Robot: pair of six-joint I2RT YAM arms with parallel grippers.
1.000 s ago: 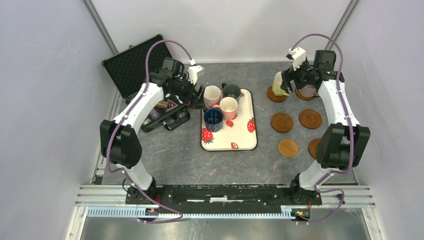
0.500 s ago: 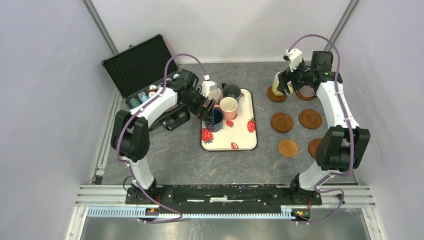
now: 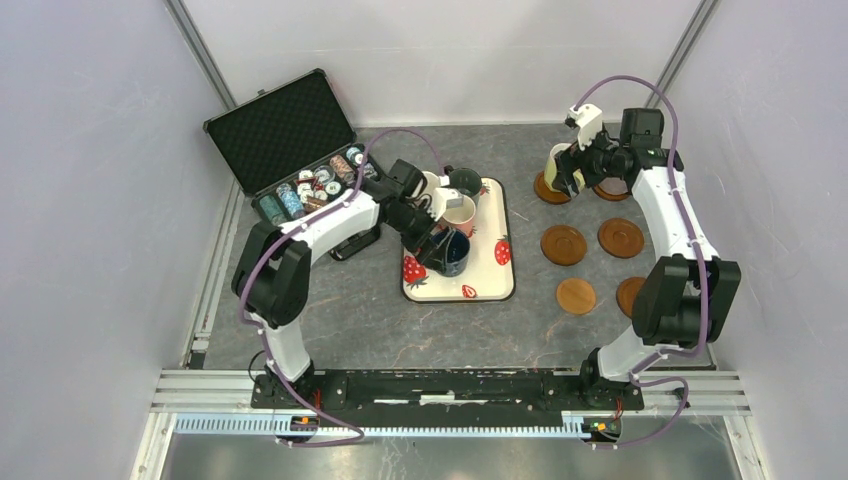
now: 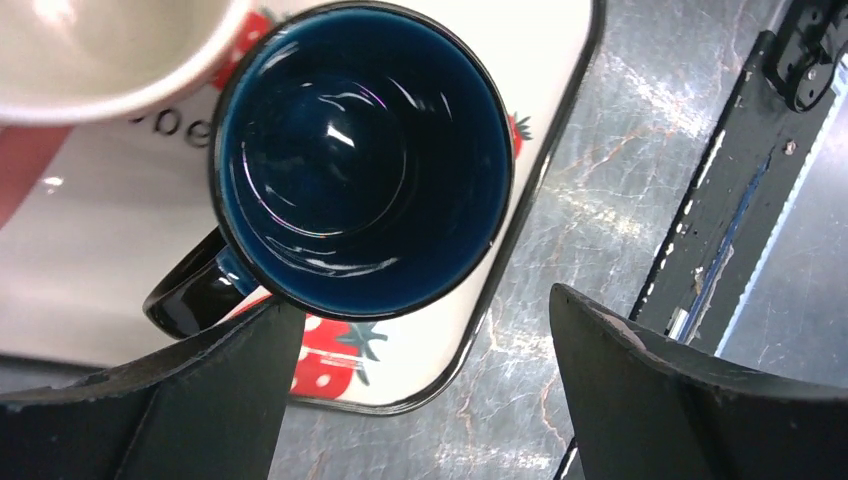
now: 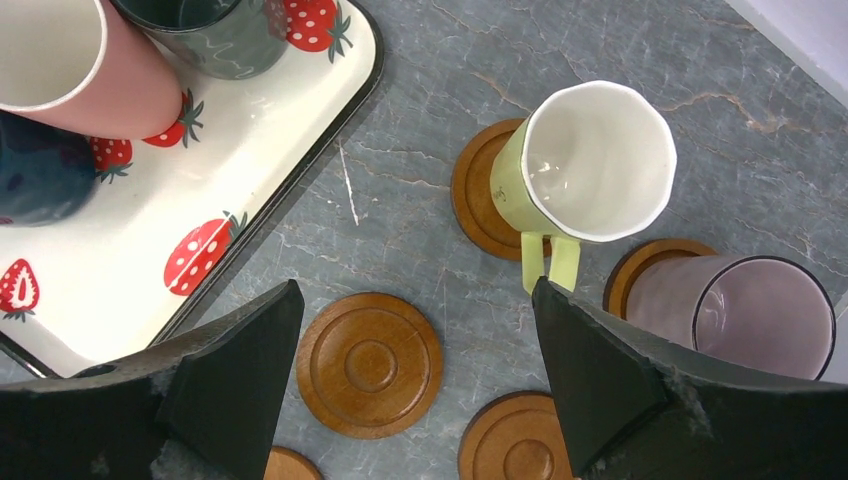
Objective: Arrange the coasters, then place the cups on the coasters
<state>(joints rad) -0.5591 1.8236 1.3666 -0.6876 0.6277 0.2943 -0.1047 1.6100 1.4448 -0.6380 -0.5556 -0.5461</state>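
Observation:
A navy blue cup [image 4: 360,150] stands on the strawberry tray [image 4: 100,220], just beyond my open left gripper [image 4: 420,300]; its left finger sits by the handle. From above, the left gripper [image 3: 434,244] is beside the navy cup [image 3: 453,251], with two pink cups [image 3: 460,213] and a dark green cup [image 3: 465,181] behind. My right gripper [image 5: 418,290] hangs open and empty. The yellow-green cup [image 5: 597,160] and the lilac cup [image 5: 750,315] each stand on a coaster [image 5: 478,190]. Empty coasters [image 5: 370,362] lie below; from above, these coasters [image 3: 563,244] sit right of the tray.
An open black case [image 3: 290,125] holding poker chips [image 3: 310,185] stands at the back left. White enclosure walls close in both sides and the back. The metal base rail [image 3: 450,385] runs along the near edge.
My left arm has swung right, from beside the case over the tray to the navy cup, which sits a little further right. The right gripper has edged back from the yellow-green cup.

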